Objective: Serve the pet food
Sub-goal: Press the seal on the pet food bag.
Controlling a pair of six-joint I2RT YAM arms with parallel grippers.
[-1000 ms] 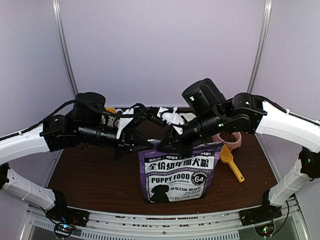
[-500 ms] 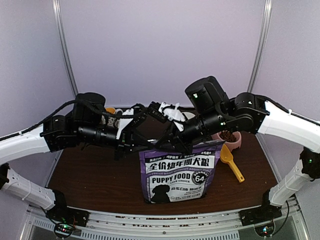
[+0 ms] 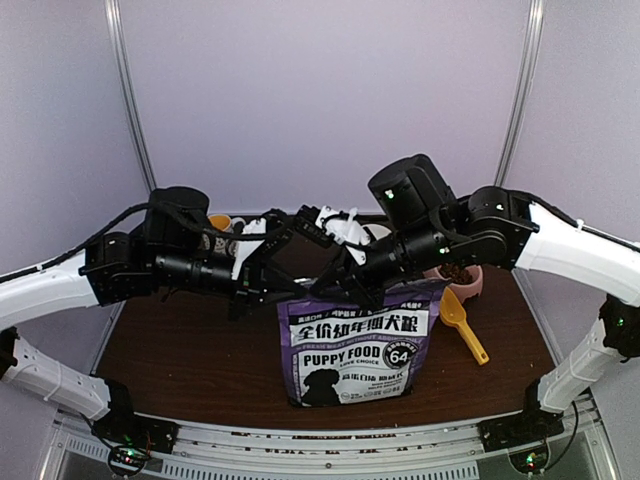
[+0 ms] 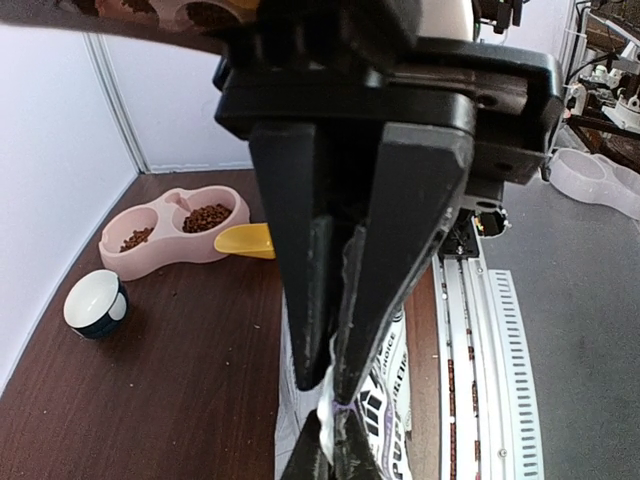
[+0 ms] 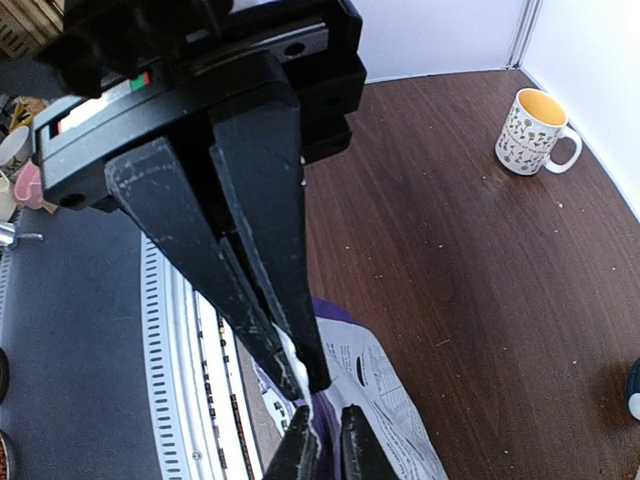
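Note:
The purple "PUPPY FOOD" bag (image 3: pixel 355 345) stands upright at the middle of the table. My left gripper (image 3: pixel 290 290) is shut on the white top edge of the bag (image 4: pixel 392 405), seen up close in the left wrist view (image 4: pixel 330 390). My right gripper (image 3: pixel 335 290) pinches the same top edge just beside it (image 5: pixel 306 392), above the bag's printed panel (image 5: pixel 385 385). The two pairs of fingertips almost meet. Brown pet food (image 4: pixel 207 216) lies in both wells of the pink double bowl (image 4: pixel 165 250), at the back right in the top view (image 3: pixel 457 272).
A yellow scoop (image 3: pixel 463 325) lies next to the pink bowl, right of the bag. A small white and blue bowl (image 4: pixel 95 303) sits farther back. A patterned mug (image 5: pixel 535 133) stands at the back left. The dark wooden table (image 3: pixel 190 360) ends at a metal rail in front.
My right arm has risen slightly and its jaws loosened for a moment, then closed again on the bag's edge. The left arm and the bag have stayed put.

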